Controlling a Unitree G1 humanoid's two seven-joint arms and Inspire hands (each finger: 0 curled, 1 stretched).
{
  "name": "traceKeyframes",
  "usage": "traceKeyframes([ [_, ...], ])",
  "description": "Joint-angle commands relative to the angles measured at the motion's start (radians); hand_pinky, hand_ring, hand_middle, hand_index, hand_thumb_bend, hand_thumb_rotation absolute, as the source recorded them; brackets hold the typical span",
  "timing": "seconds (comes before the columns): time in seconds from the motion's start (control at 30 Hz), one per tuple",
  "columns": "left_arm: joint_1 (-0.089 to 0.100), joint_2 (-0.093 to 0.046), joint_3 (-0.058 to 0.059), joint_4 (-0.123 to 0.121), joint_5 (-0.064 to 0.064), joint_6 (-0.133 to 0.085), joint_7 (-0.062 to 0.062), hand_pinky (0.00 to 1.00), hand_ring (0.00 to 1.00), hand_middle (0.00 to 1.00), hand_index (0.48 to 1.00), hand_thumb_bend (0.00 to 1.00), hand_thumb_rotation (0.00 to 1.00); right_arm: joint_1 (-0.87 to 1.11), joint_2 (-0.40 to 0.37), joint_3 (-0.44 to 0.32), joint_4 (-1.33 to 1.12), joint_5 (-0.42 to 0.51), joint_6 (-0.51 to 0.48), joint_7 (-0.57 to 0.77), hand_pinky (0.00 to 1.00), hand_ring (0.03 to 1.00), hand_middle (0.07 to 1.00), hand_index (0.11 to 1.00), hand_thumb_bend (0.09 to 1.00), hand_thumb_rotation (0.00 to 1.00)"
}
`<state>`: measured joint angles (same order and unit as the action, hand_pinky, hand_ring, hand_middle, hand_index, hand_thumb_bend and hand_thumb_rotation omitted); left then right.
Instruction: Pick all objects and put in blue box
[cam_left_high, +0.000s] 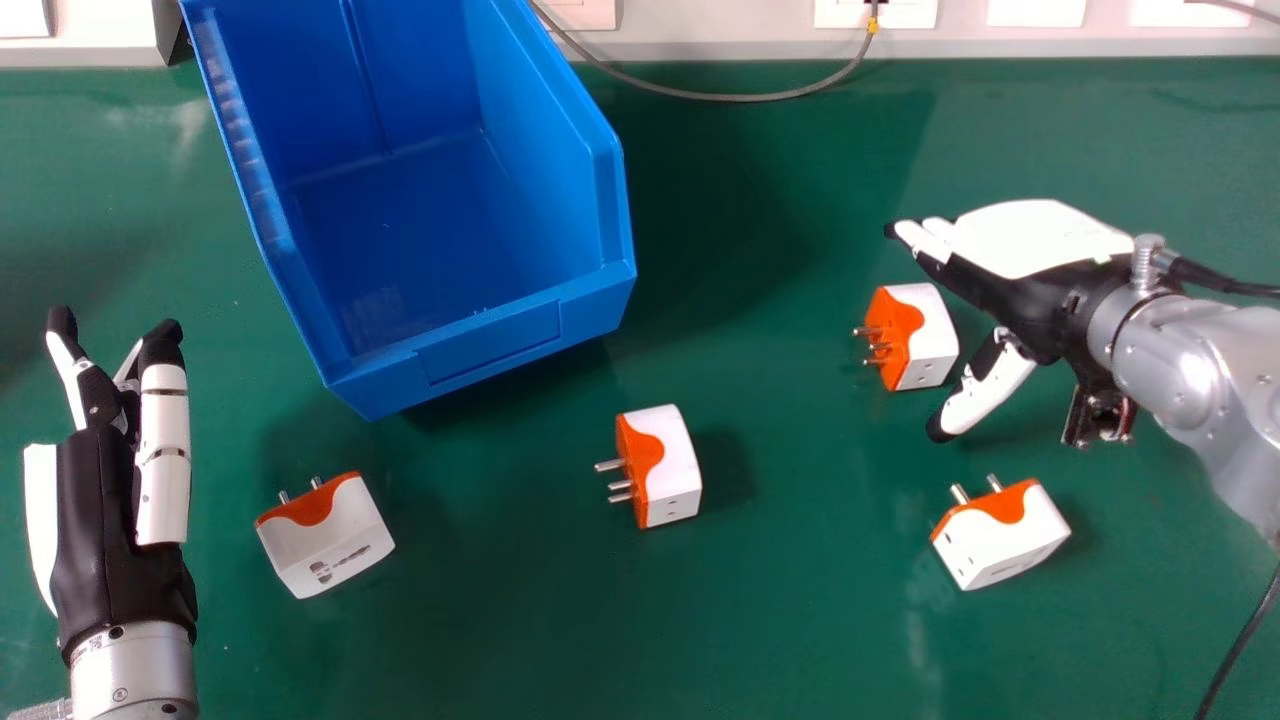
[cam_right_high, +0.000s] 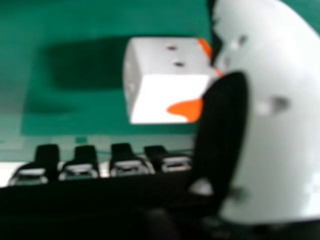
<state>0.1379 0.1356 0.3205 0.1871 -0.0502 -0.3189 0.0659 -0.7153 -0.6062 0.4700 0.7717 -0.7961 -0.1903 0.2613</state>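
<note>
My right hand (cam_left_high: 1040, 250) is open at the right of the head view, its thumb and fingers spread around the near side of a white and orange adapter (cam_left_high: 925, 335), not gripping it. In the right hand view that adapter (cam_right_high: 170, 85) lies beyond the fingertips, beside the thumb (cam_right_high: 270, 115). Three more adapters lie on the table: one at centre (cam_left_high: 665, 470), one at lower right (cam_left_high: 1005, 540), one at lower left (cam_left_high: 330, 545). The blue box (cam_left_high: 490, 345) stands at upper left, its visible floor bare. My left hand (cam_left_high: 95, 490) is held open above the table at the far left.
The green table (cam_left_high: 800, 620) carries everything. A grey cable (cam_left_high: 740, 98) loops over its back edge behind the box, near wall sockets (cam_left_high: 875, 12). Another dark cable (cam_left_high: 1240, 640) runs down at the lower right.
</note>
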Motion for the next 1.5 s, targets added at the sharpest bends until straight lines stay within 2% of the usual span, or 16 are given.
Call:
traceKeyframes([
  [0.0,0.010,0.010,0.001,-0.029,0.002,-0.019,-0.004,0.94,0.93,0.89,0.918,0.31,0.88,-0.058,-0.001,0.007,0.014,-0.015,-0.006,-0.027,0.99,1.000,1.000,1.000,0.590,0.27],
  [0.1,0.017,0.009,-0.001,-0.041,0.001,-0.016,-0.005,0.94,0.94,0.89,0.919,0.31,0.89,-0.080,0.010,0.027,0.047,-0.033,-0.002,-0.040,0.98,1.000,1.000,0.998,0.585,0.26],
  [0.3,0.020,0.006,-0.001,-0.048,-0.005,-0.010,-0.006,0.94,0.94,0.89,0.918,0.31,0.90,-0.113,0.035,0.059,0.117,-0.056,0.006,-0.069,0.98,1.000,1.000,0.990,0.577,0.26],
  [0.43,0.037,0.001,-0.006,-0.089,-0.001,0.008,-0.004,0.94,0.94,0.89,0.918,0.30,0.91,-0.130,0.047,0.070,0.157,-0.062,0.004,-0.089,0.98,1.000,1.000,0.984,0.575,0.27],
  [0.7,0.039,0.003,0.000,-0.077,-0.011,0.004,-0.010,0.94,0.94,0.90,0.920,0.30,0.91,-0.166,0.068,0.101,0.236,-0.078,0.001,-0.122,0.97,1.000,1.000,0.977,0.563,0.24],
  [0.8,0.049,0.000,-0.003,-0.098,-0.010,0.011,-0.009,0.94,0.94,0.90,0.919,0.31,0.91,-0.174,0.073,0.112,0.255,-0.084,0.000,-0.128,0.96,1.000,1.000,0.972,0.562,0.24],
  [0.97,0.077,-0.006,-0.006,-0.149,-0.007,0.032,-0.009,0.94,0.94,0.90,0.919,0.32,0.91,-0.180,0.084,0.136,0.270,-0.093,0.003,-0.137,0.95,1.000,1.000,0.970,0.560,0.25],
  [1.13,0.074,0.002,-0.002,-0.127,-0.005,0.025,-0.012,0.93,0.94,0.90,0.918,0.33,0.91,-0.194,0.103,0.160,0.307,-0.102,0.005,-0.141,0.94,1.000,1.000,0.966,0.560,0.27],
  [1.23,0.085,-0.002,-0.005,-0.150,-0.004,0.034,-0.011,0.93,0.94,0.90,0.917,0.34,0.91,-0.199,0.112,0.168,0.322,-0.103,0.007,-0.139,0.93,1.000,1.000,0.963,0.557,0.28],
  [1.33,0.090,-0.005,-0.006,-0.155,-0.004,0.035,-0.011,0.93,0.94,0.90,0.916,0.35,0.91,-0.209,0.126,0.177,0.347,-0.105,0.006,-0.145,0.93,1.000,0.998,0.957,0.554,0.29],
  [1.47,0.104,-0.009,-0.009,-0.178,-0.008,0.041,-0.012,0.93,0.94,0.90,0.915,0.37,0.91,-0.219,0.149,0.176,0.383,-0.096,0.008,-0.152,0.93,1.000,0.990,0.951,0.548,0.30],
])
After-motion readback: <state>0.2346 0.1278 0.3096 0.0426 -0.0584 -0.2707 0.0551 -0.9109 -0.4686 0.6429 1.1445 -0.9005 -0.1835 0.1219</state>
